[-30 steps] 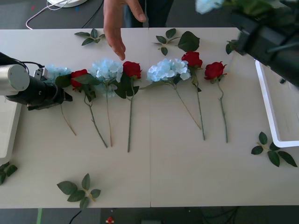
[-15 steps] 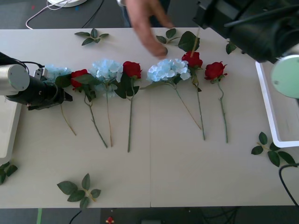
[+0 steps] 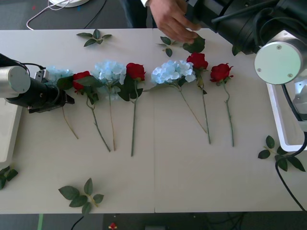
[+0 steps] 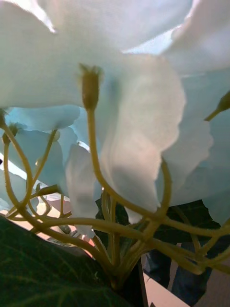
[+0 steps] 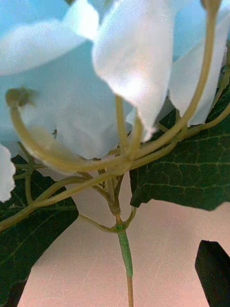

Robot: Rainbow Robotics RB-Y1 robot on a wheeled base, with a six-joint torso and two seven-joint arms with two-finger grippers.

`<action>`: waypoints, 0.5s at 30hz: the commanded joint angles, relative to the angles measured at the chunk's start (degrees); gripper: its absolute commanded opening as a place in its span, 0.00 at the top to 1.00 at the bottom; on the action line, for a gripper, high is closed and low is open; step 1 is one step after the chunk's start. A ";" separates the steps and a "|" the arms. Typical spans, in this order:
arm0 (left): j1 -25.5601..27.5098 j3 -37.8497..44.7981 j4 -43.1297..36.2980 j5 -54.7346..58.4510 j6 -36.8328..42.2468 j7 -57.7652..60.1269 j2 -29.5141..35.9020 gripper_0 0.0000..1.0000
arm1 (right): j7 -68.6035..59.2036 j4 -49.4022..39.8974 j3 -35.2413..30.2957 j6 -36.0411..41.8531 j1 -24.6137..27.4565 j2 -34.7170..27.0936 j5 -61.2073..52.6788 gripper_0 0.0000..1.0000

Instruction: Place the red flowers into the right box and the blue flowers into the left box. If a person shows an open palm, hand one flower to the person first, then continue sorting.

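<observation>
Several red flowers (image 3: 135,71) and three blue flowers (image 3: 172,71) lie in a row across the table, heads to the far side. My left gripper (image 3: 64,99) is low at the leftmost blue flower (image 3: 57,74), open, one black finger (image 5: 213,271) beside its thin stem (image 5: 125,254). My right arm (image 3: 240,24) reaches over the far edge; its gripper (image 3: 196,26) is shut on another blue flower (image 4: 120,96), held in the air. A person's hand (image 3: 172,21) is at that flower's stem (image 3: 194,44) at the gripper. The right box (image 3: 276,110) and the left box (image 3: 9,129) sit at the table's side edges.
Loose green leaf sprigs lie at the far left (image 3: 93,37), far middle (image 3: 168,43), near left (image 3: 81,194) and by the right box (image 3: 280,155). A black cable (image 3: 288,182) hangs off the right arm. Dark trousers (image 4: 184,278) stand beyond the held flower.
My right arm has swung left along the far edge with the blue flower. The person's hand has moved right and drawn back to meet it. The left arm has stayed still.
</observation>
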 commanded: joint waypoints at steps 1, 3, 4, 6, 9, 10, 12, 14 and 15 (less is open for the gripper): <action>-0.76 -1.38 0.98 -0.56 -0.72 0.90 -1.35 0.00 | 0.75 0.34 1.30 -2.44 -2.66 1.43 -0.62 0.94; -0.76 -1.38 0.98 -0.56 -0.72 0.90 -1.35 0.00 | 0.31 0.52 1.30 -2.52 -2.66 1.43 -0.80 0.55; -0.76 -1.38 0.98 -0.56 -0.72 0.90 -1.35 0.00 | 0.13 0.61 1.30 -2.52 -2.57 1.43 -0.80 0.39; -0.76 -1.38 0.98 -0.56 -0.72 0.90 -1.35 0.00 | -0.13 0.61 1.30 -2.52 -2.49 1.43 -0.80 0.00; -0.76 -1.38 0.98 -0.56 -0.72 0.90 -1.35 0.00 | -0.66 0.78 1.30 -2.52 -2.40 1.34 -0.97 0.00; -0.76 -1.38 0.98 -0.56 -0.72 0.90 -1.35 0.00 | -0.83 0.87 1.30 -2.52 -2.40 1.26 -0.97 0.00; -0.76 -1.38 0.98 -0.56 -0.72 0.90 -1.35 0.00 | -1.01 0.96 1.30 -2.52 -2.31 1.08 -0.97 0.00; -0.76 -1.38 0.98 -0.56 -0.72 0.90 -1.35 0.00 | -1.10 0.96 1.30 -2.52 -2.22 0.73 -0.97 0.00; -0.76 -1.38 0.98 -0.56 -0.72 0.90 -1.35 0.00 | -1.10 0.96 1.30 -2.52 -2.05 0.47 -1.06 0.00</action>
